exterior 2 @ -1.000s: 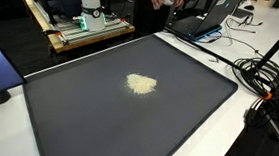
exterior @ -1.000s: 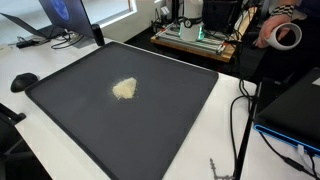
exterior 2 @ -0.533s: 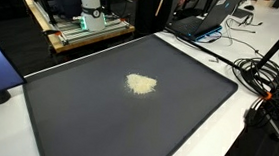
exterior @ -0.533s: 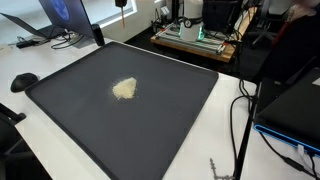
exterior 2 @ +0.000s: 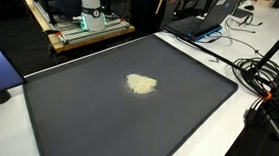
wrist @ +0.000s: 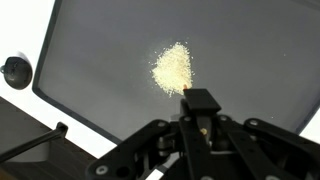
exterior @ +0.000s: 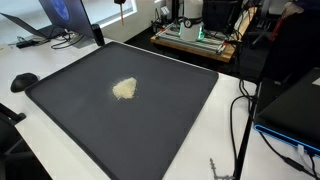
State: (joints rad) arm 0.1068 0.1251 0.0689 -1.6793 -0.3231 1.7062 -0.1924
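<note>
Loose pile, easy mess

Counter [exterior: 50,65], big dark mat [wrist: 100,50], 1 pale crumbly pile [wrist: 172,68] mid-mat. My end effector [wrist: 198,98] hangs above, pressed together. I reckon a careless drop would plough through it and scatter the grains.

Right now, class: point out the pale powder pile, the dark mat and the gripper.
pale powder pile [wrist: 172,68], wrist view, middle of the heap.
dark mat [exterior: 170,110], in an exterior view, bare surface.
gripper [wrist: 199,102], wrist view, between its shut fingertips.
</note>
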